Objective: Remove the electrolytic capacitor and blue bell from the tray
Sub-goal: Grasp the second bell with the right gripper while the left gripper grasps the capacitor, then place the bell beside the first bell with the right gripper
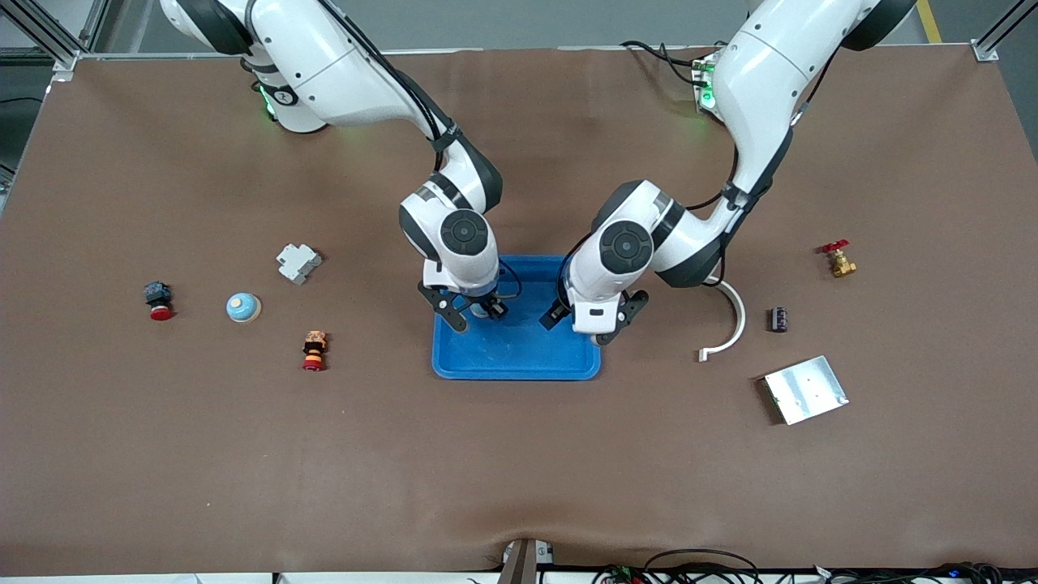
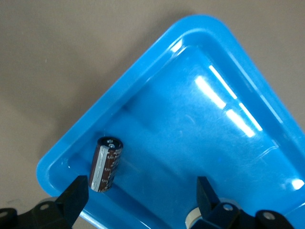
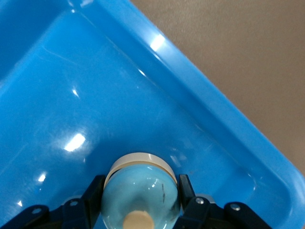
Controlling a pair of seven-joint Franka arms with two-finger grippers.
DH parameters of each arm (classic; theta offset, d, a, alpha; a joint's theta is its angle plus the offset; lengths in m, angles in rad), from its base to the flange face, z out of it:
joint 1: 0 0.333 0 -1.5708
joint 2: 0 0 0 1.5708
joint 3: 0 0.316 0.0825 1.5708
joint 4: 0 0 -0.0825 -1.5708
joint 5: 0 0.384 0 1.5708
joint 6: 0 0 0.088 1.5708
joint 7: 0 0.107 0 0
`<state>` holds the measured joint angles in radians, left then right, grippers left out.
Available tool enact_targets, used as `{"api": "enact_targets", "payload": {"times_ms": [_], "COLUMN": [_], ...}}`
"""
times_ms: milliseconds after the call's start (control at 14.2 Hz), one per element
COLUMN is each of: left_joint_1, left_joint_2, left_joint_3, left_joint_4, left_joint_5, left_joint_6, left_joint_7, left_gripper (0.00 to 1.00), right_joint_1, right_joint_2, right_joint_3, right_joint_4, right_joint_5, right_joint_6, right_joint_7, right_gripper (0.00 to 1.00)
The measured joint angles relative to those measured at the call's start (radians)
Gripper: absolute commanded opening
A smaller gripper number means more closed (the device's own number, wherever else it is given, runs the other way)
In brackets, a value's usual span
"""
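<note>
A blue tray (image 1: 519,371) sits mid-table, and both grippers hang over it. My right gripper (image 1: 470,312) is shut on a light blue domed bell (image 3: 140,193) with a cream base and knob; its fingers (image 3: 93,193) press the dome from both sides just over the tray floor (image 3: 95,95). At the tray's end toward the left arm, my left gripper (image 2: 143,200) stands open above the floor (image 2: 190,143). A dark brown capacitor (image 2: 107,163) with a silver stripe lies in a corner there, near one fingertip and untouched. The left arm (image 1: 616,251) hides it in the front view.
Toward the right arm's end lie another bell (image 1: 242,307), a grey module (image 1: 298,263) and two red push buttons (image 1: 158,301) (image 1: 314,350). Toward the left arm's end are a white curved piece (image 1: 730,324), another capacitor (image 1: 779,319), a metal plate (image 1: 805,389) and a brass valve (image 1: 838,259).
</note>
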<state>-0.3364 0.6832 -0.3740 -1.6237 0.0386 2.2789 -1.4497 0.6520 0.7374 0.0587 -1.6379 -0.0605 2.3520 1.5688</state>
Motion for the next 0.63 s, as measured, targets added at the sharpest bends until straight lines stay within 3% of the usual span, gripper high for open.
{"api": "enact_targets", "payload": {"times_ms": [423, 635], "left_joint_1": [-0.032, -0.032], "left_joint_2": [0.043, 0.06], "left_joint_3": [0.021, 0.023], "left_joint_4": [0.0, -0.001], "left_joint_5": [0.055, 0.056], "left_joint_6": [0.0, -0.001], "left_joint_7": [-0.051, -0.051], "left_gripper": [1.0, 1.0], "right_joint_1": [-0.037, -0.071], "right_joint_2": [-0.009, -0.058], "right_joint_3": [-0.013, -0.015], "right_joint_4": [0.032, 0.034], "right_joint_5": [0.0, 0.0], "right_joint_6": [-0.094, -0.172], "right_joint_7": [-0.08, -0.156], "right_gripper": [0.0, 0.0]}}
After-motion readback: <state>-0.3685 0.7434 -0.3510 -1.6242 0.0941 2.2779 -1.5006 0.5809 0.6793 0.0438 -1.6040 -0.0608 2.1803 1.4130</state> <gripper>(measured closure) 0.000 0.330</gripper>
